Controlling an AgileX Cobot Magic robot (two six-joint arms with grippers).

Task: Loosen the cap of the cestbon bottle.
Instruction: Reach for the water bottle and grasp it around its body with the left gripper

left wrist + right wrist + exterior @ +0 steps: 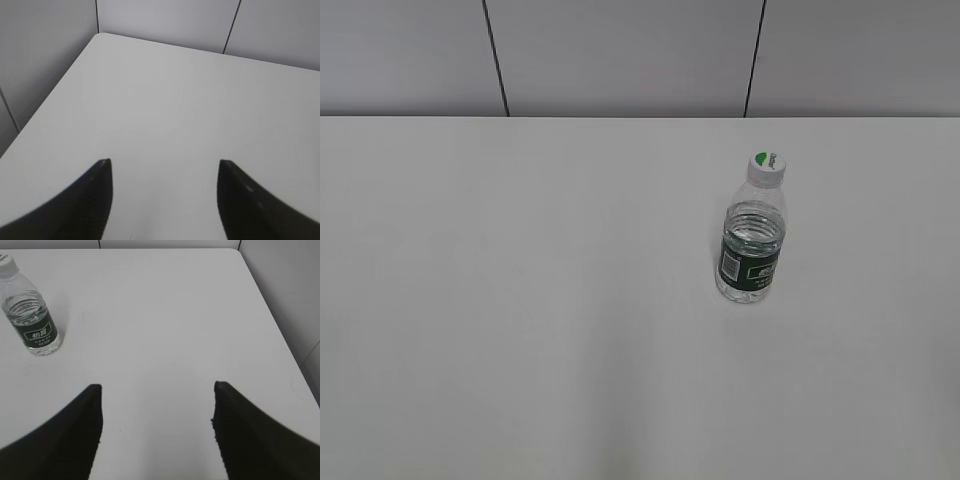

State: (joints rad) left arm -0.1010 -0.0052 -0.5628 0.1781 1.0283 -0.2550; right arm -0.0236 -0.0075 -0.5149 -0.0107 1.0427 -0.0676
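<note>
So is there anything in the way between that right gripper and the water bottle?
Nothing visible. The right gripper hangs open over bare table, and the cestbon bottle stands upright, off to its left, with only empty surface between them.

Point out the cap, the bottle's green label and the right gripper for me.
cap (766, 167), exterior view, on its white top.
green label (751, 261), exterior view, mid-band on the cestbon bottle.
right gripper (157, 390), right wrist view, midway between its open fingertips.

My left tool (162, 172) hangs above the bench (165, 100), jaws spread wide with nothing between them. My right tool (157, 395) hovers over the same bench, likewise gaping and empty.
</note>
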